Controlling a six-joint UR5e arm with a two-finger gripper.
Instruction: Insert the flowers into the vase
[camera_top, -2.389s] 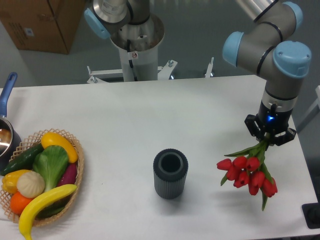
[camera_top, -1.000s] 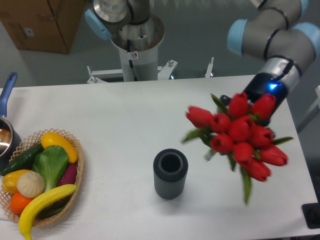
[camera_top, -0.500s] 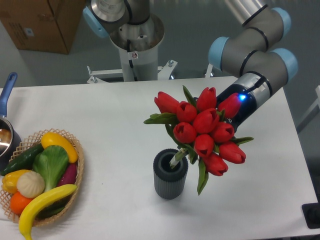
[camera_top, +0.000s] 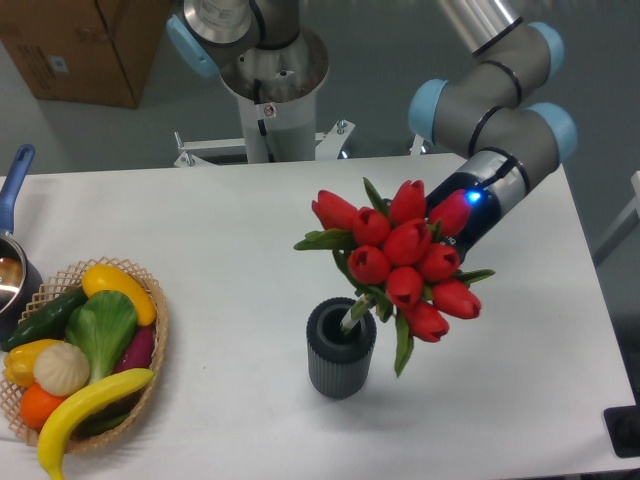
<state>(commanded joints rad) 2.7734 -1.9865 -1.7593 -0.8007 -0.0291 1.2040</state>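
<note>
Flowers (camera_top: 405, 260): tilted bunch, stem ends just inside the mouth of the vase (camera_top: 341, 348), heads leaning toward my arm.
My end effector (camera_top: 452, 228): behind the blooms; it is clenched on the stems.
Handling: I judge them light, top-heavy, stems bendy.
Hold: on the stems, below the heads.
Vase: upright on the surface (camera_top: 240, 230), probably tippable.

One vase (camera_top: 341, 349), centre. One bunch of flowers (camera_top: 404, 263), roughly ten red heads, overlapping. One wicker basket (camera_top: 152, 345), lower left. One cardboard box (camera_top: 85, 45), upper left. One pan (camera_top: 12, 262), left edge.
</note>
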